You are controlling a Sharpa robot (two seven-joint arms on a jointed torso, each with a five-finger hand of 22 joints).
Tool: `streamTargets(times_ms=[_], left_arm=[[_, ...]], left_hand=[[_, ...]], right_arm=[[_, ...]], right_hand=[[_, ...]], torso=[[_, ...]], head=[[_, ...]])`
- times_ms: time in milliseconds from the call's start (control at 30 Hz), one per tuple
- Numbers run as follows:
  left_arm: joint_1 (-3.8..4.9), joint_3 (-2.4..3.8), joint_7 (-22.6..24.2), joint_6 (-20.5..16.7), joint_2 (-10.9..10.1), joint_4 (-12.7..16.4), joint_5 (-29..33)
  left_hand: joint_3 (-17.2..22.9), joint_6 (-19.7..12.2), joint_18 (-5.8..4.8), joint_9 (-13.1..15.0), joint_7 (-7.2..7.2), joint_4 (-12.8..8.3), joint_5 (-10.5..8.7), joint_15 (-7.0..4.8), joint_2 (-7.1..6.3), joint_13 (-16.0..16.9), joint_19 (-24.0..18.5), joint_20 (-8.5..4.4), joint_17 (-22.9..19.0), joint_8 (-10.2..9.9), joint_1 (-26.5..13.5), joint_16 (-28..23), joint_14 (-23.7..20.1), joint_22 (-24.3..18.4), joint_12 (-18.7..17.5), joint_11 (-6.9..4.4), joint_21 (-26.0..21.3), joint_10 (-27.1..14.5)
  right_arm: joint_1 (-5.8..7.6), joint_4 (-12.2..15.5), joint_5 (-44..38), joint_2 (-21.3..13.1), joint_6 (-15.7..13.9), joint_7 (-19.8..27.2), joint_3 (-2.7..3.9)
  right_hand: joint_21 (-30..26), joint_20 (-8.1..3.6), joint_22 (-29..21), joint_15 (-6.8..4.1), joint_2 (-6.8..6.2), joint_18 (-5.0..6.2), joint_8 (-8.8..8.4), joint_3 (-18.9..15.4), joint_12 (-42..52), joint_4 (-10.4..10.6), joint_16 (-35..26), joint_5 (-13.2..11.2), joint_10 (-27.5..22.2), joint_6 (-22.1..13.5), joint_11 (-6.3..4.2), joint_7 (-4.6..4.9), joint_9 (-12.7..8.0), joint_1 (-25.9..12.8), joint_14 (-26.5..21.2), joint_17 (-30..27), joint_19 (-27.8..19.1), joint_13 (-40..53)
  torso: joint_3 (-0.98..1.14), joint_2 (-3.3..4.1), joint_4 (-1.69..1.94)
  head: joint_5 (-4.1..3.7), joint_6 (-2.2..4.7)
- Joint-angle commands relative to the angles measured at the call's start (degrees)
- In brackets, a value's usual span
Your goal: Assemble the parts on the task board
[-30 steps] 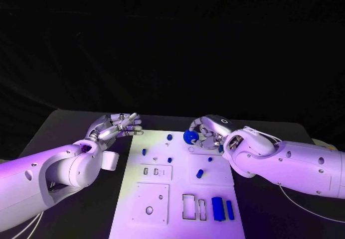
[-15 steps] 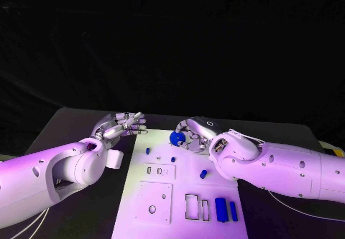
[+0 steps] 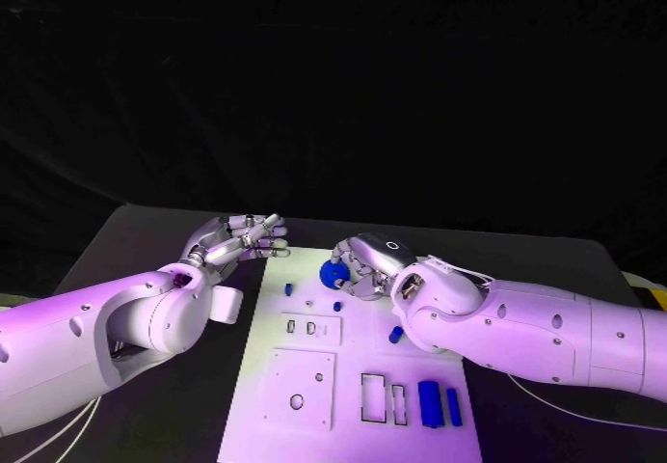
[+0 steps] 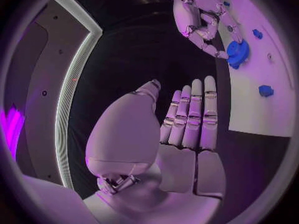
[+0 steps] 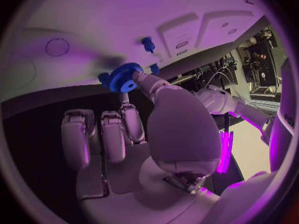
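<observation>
Right hand pinched the blue gear over the task board; likely seating step, needing alignment below. Left hand empty, fingers apart.

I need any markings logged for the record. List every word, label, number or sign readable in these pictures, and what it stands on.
None can be read: no text shows on the task board, the blue gear, the right hand that holds it, or the left hand.

You have one white task board and two hands. On the board you can count one blue gear, and roughly six smaller blue parts.
</observation>
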Motion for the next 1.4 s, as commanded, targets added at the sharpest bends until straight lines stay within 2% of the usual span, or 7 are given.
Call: streamTargets(times_ms=[33,667,733,767,867,1133,1400], left_arm=[[0.05,0.04,0.62,1.04,0.09,0.22,0.28],[0.05,0.04,0.5,1.06,0.02,0.26,0.28],[0.05,0.04,0.49,1.06,0.01,0.26,0.28],[0.05,0.04,0.48,1.06,0.01,0.26,0.28],[0.05,0.04,0.46,1.07,0.01,0.25,0.28],[0.05,0.04,0.42,1.05,-0.03,0.23,0.28],[0.05,0.04,0.41,1.0,-0.11,0.18,0.28]], left_hand=[[0.18,-0.17,0.71,-0.02,-0.29,-0.03,-0.08,-0.12,0.12,-0.03,0.07,0.21,0.09,-0.14,0.57,-0.35,-0.42,-0.05,-0.27,-0.12,-0.1,-0.18],[0.21,-0.13,0.72,-0.01,-0.32,-0.06,-0.1,-0.14,0.06,-0.03,0.08,0.2,0.17,-0.13,0.71,-0.4,-0.41,-0.06,-0.26,-0.13,-0.08,-0.19],[0.21,-0.13,0.72,-0.01,-0.32,-0.06,-0.1,-0.14,0.06,-0.03,0.08,0.2,0.17,-0.13,0.71,-0.4,-0.41,-0.06,-0.26,-0.13,-0.08,-0.19],[0.21,-0.13,0.72,-0.01,-0.32,-0.06,-0.1,-0.14,0.06,-0.03,0.08,0.2,0.17,-0.13,0.71,-0.4,-0.41,-0.06,-0.26,-0.13,-0.08,-0.19],[0.21,-0.13,0.72,-0.01,-0.32,-0.06,-0.1,-0.14,0.06,-0.03,0.08,0.2,0.17,-0.13,0.71,-0.4,-0.41,-0.06,-0.26,-0.13,-0.08,-0.19],[0.21,-0.13,0.72,-0.01,-0.32,-0.06,-0.1,-0.14,0.06,-0.03,0.08,0.2,0.17,-0.13,0.71,-0.4,-0.41,-0.06,-0.26,-0.13,-0.08,-0.19],[0.21,-0.13,0.72,-0.01,-0.32,-0.06,-0.1,-0.14,0.06,-0.03,0.08,0.2,0.17,-0.13,0.71,-0.4,-0.41,-0.06,-0.26,-0.13,-0.08,-0.19]], right_arm=[[-0.22,-0.67,-0.88,0.54,1.46,-0.37,-0.03],[-1.3,-4.08,-0.92,3.07,2.26,-0.19,-0.06],[-1.33,-4.29,-0.84,3.2,2.38,-0.05,-0.06],[-1.34,-4.35,-0.8,3.25,2.45,0.0,-0.06],[-1.36,-4.52,-0.65,3.34,2.63,0.16,-0.05],[-1.37,-4.16,0.63,2.53,3.55,0.56,-0.05],[-1.36,-3.64,2.73,1.7,4.72,1.39,-0.05]], right_hand=[[0.0,-0.53,9.84,-0.27,0.36,-0.65,0.04,0.35,0.25,0.08,0.13,-0.17,0.29,0.81,0.12,-0.27,0.2,-0.47,5.21,11.89,1.96,1.51],[-0.34,-0.48,9.44,-0.17,-0.07,-0.53,-0.3,0.66,-0.05,0.1,0.06,-0.47,-0.03,0.4,0.26,-0.1,0.06,-1.13,5.14,11.61,1.62,1.2],[-0.35,-0.39,9.47,-0.04,-0.25,-0.53,-0.57,0.77,-0.24,0.23,0.06,-1.35,-0.25,0.04,0.4,0.05,-0.05,-1.66,5.14,11.62,1.61,1.0],[-0.4,-0.18,9.45,0.15,-0.45,-0.53,-1.17,0.7,-0.32,0.47,0.05,-4.33,-0.34,-0.74,0.64,0.3,-0.29,-2.45,5.14,11.6,1.57,0.92],[-0.52,-0.01,9.36,0.39,-1.05,-0.49,-1.73,0.0,-0.52,0.96,0.02,-5.11,-0.55,-1.39,0.91,0.55,-0.5,-3.67,5.11,11.51,1.47,0.72],[-0.72,0.65,9.33,1.02,-1.44,-0.44,-3.85,-5.01,-1.18,4.21,-0.01,-4.85,-1.4,-3.49,1.58,1.17,-1.01,-7.07,5.08,11.41,1.35,0.05],[-0.72,0.7,9.56,1.03,0.42,-0.46,-4.34,-10.54,-1.0,9.54,0.03,-3.46,-1.31,-2.87,1.56,1.08,-0.77,-9.48,5.1,11.55,1.45,0.33]], torso=[[0.04,0.0,0.04],[0.01,-0.07,0.05],[-0.01,-0.1,0.03],[0.0,-0.11,0.03],[0.02,-0.13,0.0],[0.0,-0.13,0.01],[0.06,-0.09,-0.03]], head=[[0.04,-0.04],[0.24,-0.3],[0.24,-0.24],[0.24,-0.23],[0.21,-0.2],[0.25,-0.09],[0.28,-0.15]])
